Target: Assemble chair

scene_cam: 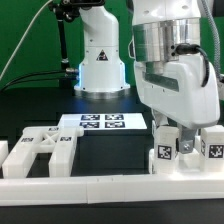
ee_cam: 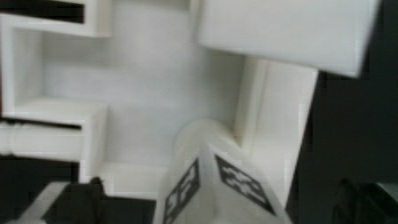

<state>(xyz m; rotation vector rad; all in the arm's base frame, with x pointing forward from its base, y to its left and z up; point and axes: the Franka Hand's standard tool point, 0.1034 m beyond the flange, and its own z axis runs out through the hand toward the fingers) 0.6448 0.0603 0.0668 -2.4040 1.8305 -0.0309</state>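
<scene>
Robot gripper (scene_cam: pixel 185 138) lowered among white tagged chair legs (scene_cam: pixel 165 157), which stand just beside it against the low rim wall (scene_cam: pixel 100 185). The gripper is parted. The wrist view shows one tagged leg (ee_cam: pixel 217 185) directly beneath it, touching a larger chair frame piece (ee_cam: pixel 160 100). Likely risk: the parts are crowded, so a finger could catch a neighbouring piece and tip or jam it.
</scene>
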